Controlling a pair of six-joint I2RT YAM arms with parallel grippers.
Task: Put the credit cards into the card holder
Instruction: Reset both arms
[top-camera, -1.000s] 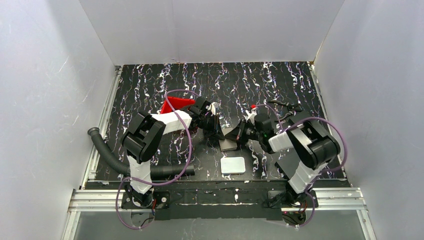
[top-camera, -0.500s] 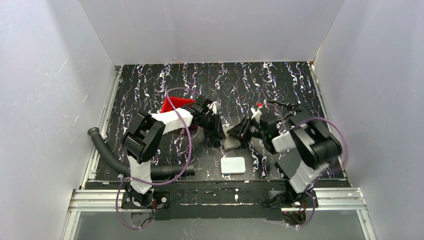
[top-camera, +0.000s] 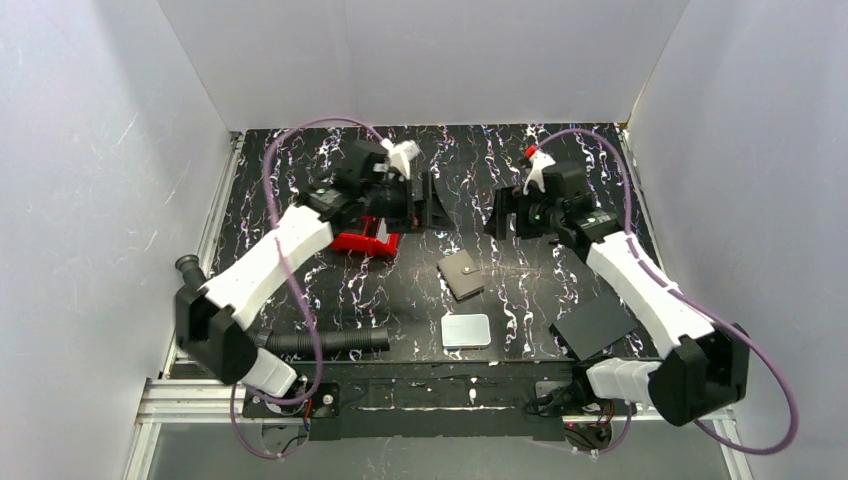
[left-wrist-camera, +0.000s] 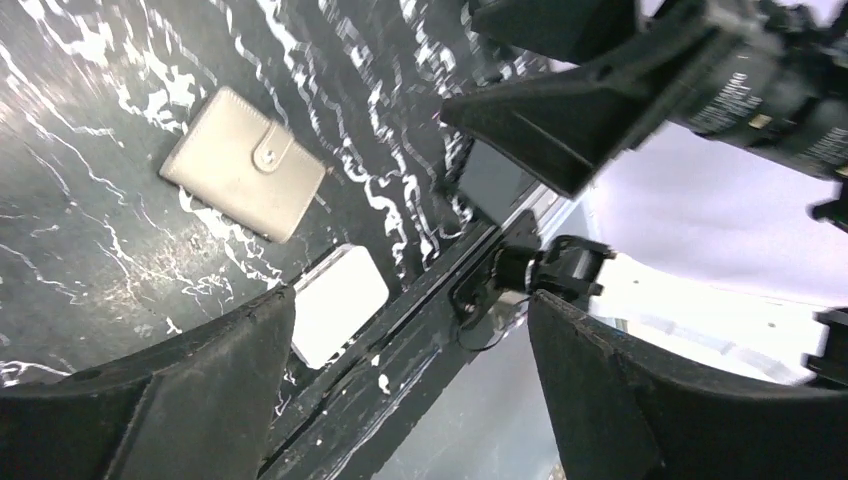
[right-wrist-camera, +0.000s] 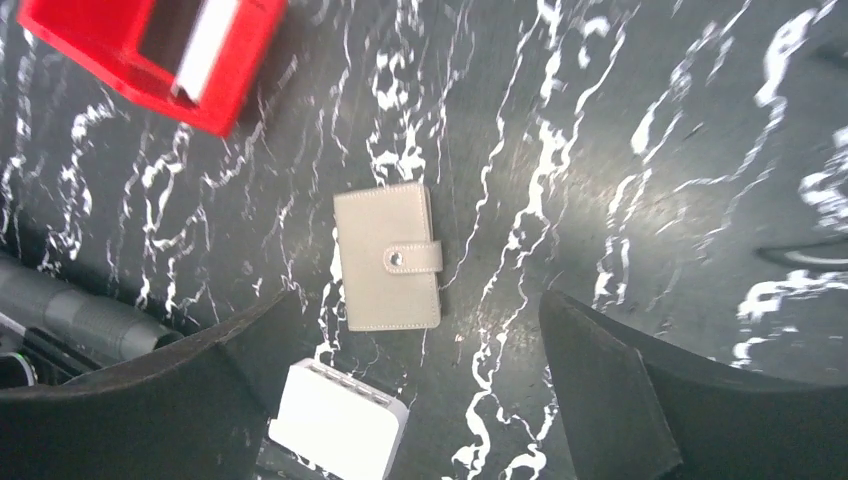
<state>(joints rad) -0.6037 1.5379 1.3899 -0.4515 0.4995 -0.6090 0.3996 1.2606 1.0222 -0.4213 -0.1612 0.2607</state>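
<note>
One card holder (top-camera: 461, 276) flat mid-table, bare room all round, one white slab (top-camera: 466, 330) by the near edge, one white piece in one red tray (right-wrist-camera: 245, 70) left, left gripper (top-camera: 428, 203) and right gripper (top-camera: 498, 213) up high, jaws wide apart, empty

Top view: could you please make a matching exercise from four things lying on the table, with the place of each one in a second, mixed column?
1. card holder
2. red tray
3. white slab
4. black sheet

A. front centre
B. by the left arm
C. in the middle, strap closed
D. front right, by the right arm

Pairs: 1-C, 2-B, 3-A, 4-D
</note>
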